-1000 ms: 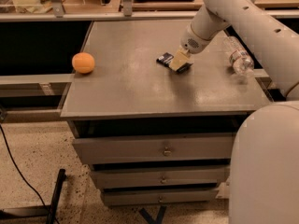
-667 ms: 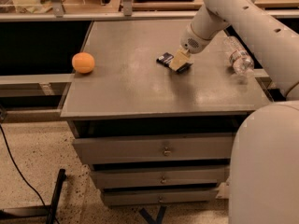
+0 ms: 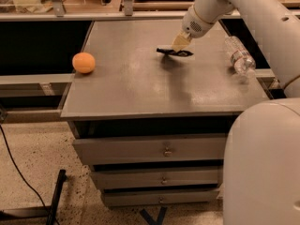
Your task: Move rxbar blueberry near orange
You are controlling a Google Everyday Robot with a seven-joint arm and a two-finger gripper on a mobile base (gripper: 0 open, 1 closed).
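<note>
The orange sits at the left edge of the grey cabinet top. The rxbar blueberry, a flat dark bar, hangs level a little above the cabinet top at its back middle, with its shadow on the surface just below. My gripper comes down from the upper right and is shut on the bar's top. The bar is well to the right of the orange, apart from it.
A clear plastic water bottle lies near the right edge of the top. The cabinet has several drawers in front. My white base fills the lower right. A black cable runs on the floor at left.
The gripper has risen from the cabinet top with the dark bar in it. The bar now hangs above the surface. The orange and the bottle have not moved.
</note>
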